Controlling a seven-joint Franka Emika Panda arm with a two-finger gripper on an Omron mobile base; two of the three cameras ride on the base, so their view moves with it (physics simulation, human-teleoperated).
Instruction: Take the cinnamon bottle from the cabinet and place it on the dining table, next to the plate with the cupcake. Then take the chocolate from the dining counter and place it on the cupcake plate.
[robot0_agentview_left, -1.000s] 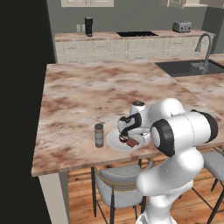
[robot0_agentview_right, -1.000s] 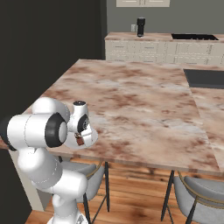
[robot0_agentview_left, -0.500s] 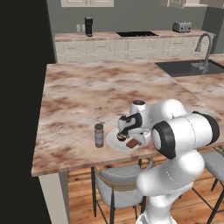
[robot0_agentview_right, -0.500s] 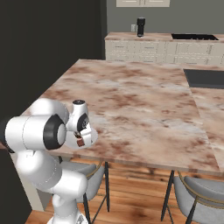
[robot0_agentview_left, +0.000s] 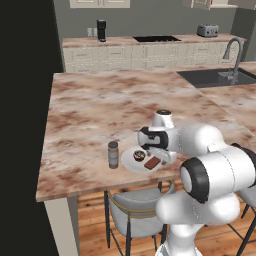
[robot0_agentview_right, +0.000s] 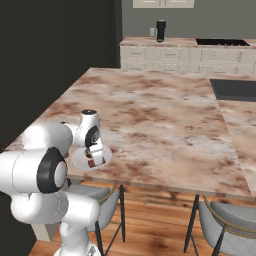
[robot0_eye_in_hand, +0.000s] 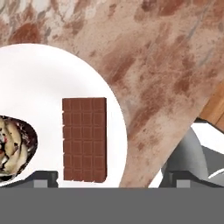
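The chocolate (robot0_eye_in_hand: 84, 139) lies flat on the white plate (robot0_eye_in_hand: 43, 87), beside the cupcake (robot0_eye_in_hand: 13, 146). My gripper (robot0_eye_in_hand: 111, 179) hangs just above it, open, its fingertips (robot0_eye_in_hand: 41, 178) wide apart on either side and touching nothing. In the left base view the gripper (robot0_agentview_left: 156, 152) points down over the plate (robot0_agentview_left: 131, 162), where the chocolate (robot0_agentview_left: 152, 162) and cupcake (robot0_agentview_left: 139, 156) rest. The cinnamon bottle (robot0_agentview_left: 113, 154) stands upright on the dining table (robot0_agentview_left: 100, 100), just left of the plate. The right base view shows the gripper (robot0_agentview_right: 92, 151) over the plate (robot0_agentview_right: 102, 156) and chocolate (robot0_agentview_right: 90, 162).
The plate sits close to the table's front edge, with a grey-seated stool (robot0_agentview_left: 135, 215) below and another stool (robot0_agentview_right: 230, 220) to the right. A sink with a faucet (robot0_agentview_left: 232, 57) is at the far right. The back counter holds a dark canister (robot0_agentview_left: 101, 30) and a toaster (robot0_agentview_left: 207, 31).
The jaws have gone from shut on the chocolate to wide open. The chocolate now rests on the plate by itself, and the hand has stayed over it.
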